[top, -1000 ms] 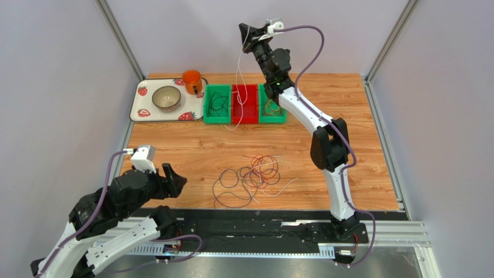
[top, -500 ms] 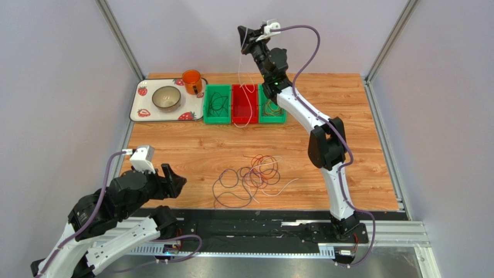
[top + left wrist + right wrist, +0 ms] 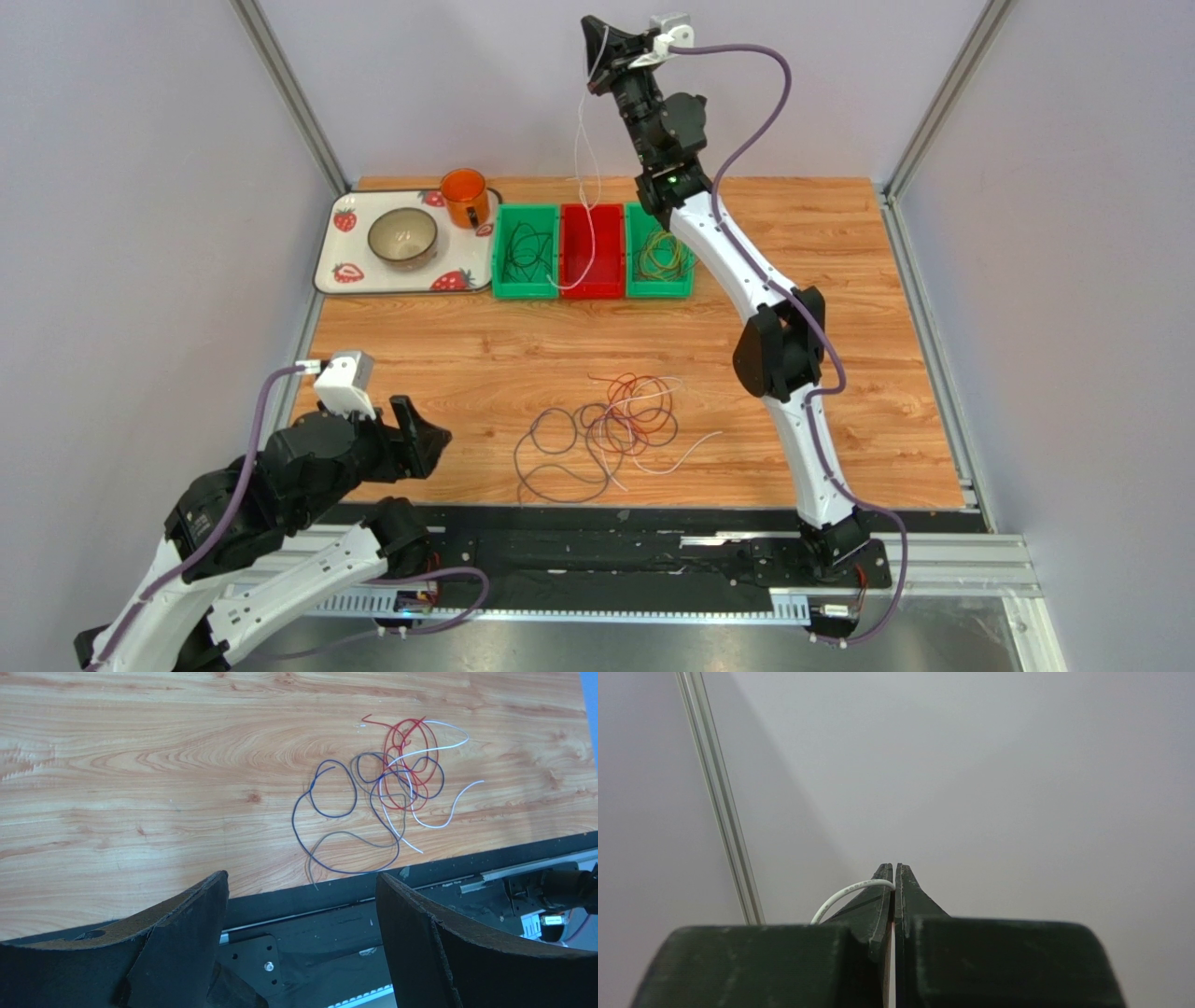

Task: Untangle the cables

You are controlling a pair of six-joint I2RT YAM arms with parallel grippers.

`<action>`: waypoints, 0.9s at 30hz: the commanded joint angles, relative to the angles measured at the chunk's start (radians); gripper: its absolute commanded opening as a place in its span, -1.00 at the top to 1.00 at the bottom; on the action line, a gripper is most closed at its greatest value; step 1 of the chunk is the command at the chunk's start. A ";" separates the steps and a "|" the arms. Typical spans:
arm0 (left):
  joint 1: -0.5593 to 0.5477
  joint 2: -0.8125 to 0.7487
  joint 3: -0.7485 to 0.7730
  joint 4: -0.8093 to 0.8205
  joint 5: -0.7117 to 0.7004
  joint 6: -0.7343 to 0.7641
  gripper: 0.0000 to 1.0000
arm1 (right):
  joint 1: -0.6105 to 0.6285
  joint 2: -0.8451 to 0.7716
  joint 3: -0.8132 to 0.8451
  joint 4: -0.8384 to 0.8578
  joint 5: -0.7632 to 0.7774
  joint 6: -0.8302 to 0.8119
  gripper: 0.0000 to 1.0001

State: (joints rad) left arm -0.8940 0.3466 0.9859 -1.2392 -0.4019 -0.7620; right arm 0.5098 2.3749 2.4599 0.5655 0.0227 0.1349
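Right gripper (image 3: 895, 869) is clamped shut on one white cable (image 3: 844, 894), pinched near its top end with the rest hanging down. Change over the last second: the arm went a bit higher. The cable's tail, which trailed onto the table (image 3: 870, 350) in front of the bins, now dangles with its end over the left green bin, close to that bin's right wall. My read: this strand is already free of the tangle and is being lined up for a drop into red, not let go yet. Pile of cables (image 3: 393, 784) lies unmoved on the near middle of the table, loops still overlapping. Left gripper (image 3: 302, 877) is wide open, holds nothing, parked near-left, no motion. The right wrist cam shows the pinch itself but only blank wall (image 3: 1018, 777) behind, no bin. The left wrist cam separates the pile's colours, red, blue, grey and white, which the top cam muddies. Only the top cam shows the cable end against the bins, plus dark cables in the left green bin (image 3: 526, 291) and a yellowish coil in the right green bin (image 3: 659, 291).
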 commanded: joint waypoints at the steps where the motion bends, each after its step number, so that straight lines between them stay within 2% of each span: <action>1: 0.004 0.002 0.002 0.003 -0.002 -0.008 -0.69 | -0.013 0.018 -0.036 0.059 -0.043 0.003 1.00; 5: 0.004 0.000 0.000 0.003 -0.003 -0.008 -0.69 | -0.022 0.035 -0.052 0.070 -0.052 0.000 1.00; 12: 0.004 0.003 0.002 0.001 -0.005 -0.011 -0.69 | -0.039 0.129 0.086 0.043 -0.050 0.009 1.00; 16: 0.004 0.003 0.002 0.000 -0.008 -0.013 -0.69 | -0.048 0.127 0.067 0.066 -0.056 0.035 1.00; 19: 0.006 0.005 0.002 0.000 -0.009 -0.014 -0.69 | -0.068 0.156 0.137 0.065 -0.046 0.080 1.00; 27: 0.012 0.012 0.003 -0.003 -0.015 -0.019 -0.69 | -0.094 0.144 0.154 0.097 -0.035 0.111 1.00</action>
State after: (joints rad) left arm -0.8913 0.3466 0.9859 -1.2404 -0.4065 -0.7681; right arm 0.4271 2.5195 2.5671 0.6044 -0.0193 0.2100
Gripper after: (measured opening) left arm 0.849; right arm 0.011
